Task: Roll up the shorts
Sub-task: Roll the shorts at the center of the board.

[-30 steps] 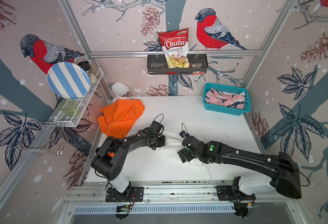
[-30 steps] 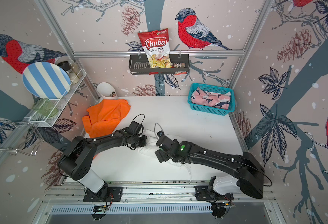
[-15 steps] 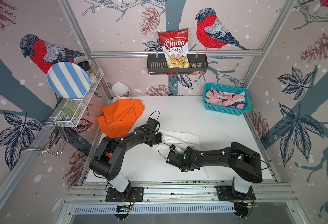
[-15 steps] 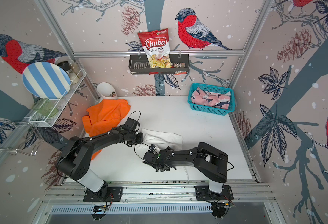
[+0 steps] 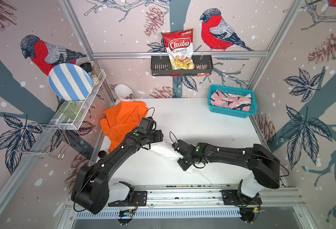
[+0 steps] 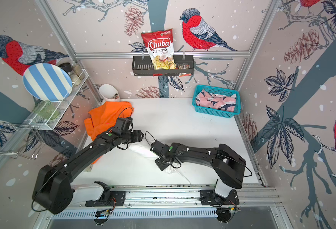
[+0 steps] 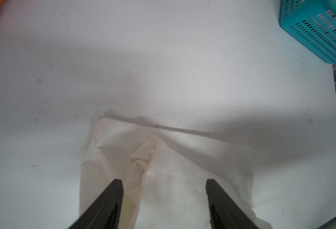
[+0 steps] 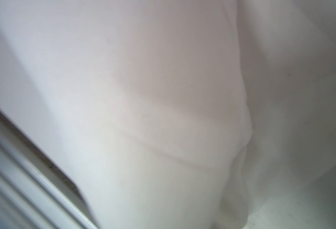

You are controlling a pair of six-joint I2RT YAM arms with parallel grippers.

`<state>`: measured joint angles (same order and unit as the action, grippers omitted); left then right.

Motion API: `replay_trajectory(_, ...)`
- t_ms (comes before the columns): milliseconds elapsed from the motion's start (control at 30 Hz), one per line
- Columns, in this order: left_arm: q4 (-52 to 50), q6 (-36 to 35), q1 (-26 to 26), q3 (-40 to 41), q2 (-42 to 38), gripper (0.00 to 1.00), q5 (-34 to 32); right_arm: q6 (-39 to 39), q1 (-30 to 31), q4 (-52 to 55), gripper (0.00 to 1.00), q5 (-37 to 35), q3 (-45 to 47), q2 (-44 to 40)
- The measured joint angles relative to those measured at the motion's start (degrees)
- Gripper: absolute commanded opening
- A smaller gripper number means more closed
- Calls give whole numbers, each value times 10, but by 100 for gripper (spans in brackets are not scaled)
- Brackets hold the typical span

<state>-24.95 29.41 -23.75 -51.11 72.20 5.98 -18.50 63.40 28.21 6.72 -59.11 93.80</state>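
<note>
Since a second earlier the left tool had spread open astride the white shorts near the table's front edge, while the right tool had closed on their bunched end. Orange shorts lay heaped by the left edge, and pink shorts filled the teal basket in the back right corner.

1. A red Chuba cassava chips bag stands in a black wall rack on the back rail.
2. A teal slotted basket sits in the far corner of the white table.
3. A wire shelf on the side wall holds a blue-and-white striped plate, two jars and a green glass.
4. A white cup leans, tilted, in the other far corner.
5. A small dark round thing, possibly a lid, lies at the table's edge.
</note>
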Motion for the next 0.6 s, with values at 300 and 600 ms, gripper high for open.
replay_trajectory(300, -57, 10, 0, -2, -61, 69, -10, -109, -150, -218, 8, 345, 99, -3)
replay_trajectory(600, -51, 18, 0, -5, -12, 70, 3, -164, -261, -361, 24, 472, 141, 118)
